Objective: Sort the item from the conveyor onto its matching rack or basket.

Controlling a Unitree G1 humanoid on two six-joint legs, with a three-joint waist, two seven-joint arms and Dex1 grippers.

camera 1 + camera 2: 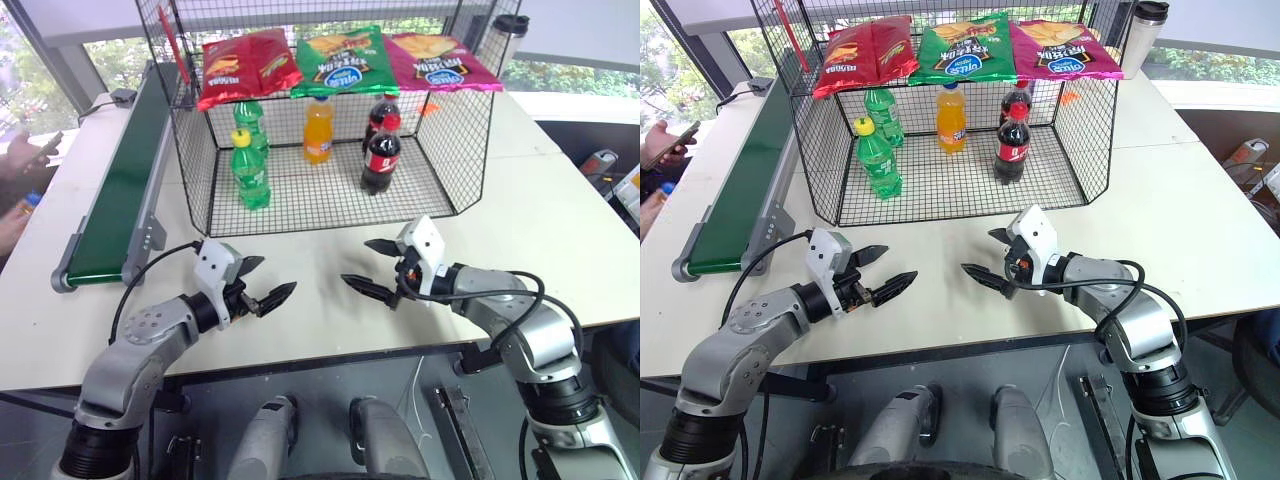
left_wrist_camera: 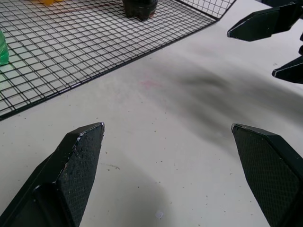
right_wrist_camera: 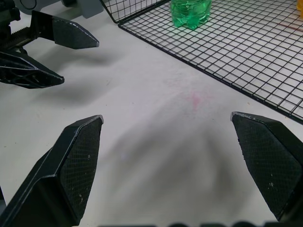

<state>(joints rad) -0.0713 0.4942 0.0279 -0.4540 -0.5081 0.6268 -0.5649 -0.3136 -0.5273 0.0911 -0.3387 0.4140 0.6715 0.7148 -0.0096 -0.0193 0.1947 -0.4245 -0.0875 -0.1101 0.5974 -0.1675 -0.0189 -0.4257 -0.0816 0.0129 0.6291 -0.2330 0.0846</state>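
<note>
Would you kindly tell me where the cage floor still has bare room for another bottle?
The cage floor is bare along its open front edge and between the orange bottle and the green bottles. It is also bare around the cola bottles.

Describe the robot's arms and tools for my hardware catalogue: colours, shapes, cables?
Both arms are silver-grey metal with rounded joint housings and black bands. Each wrist carries a white boxy module. The left tool and right tool each have two black, tapered, pointed fingers with a finely textured inner face. A thin black cable loops from the left wrist; thicker black cables arc along the right forearm.
</note>
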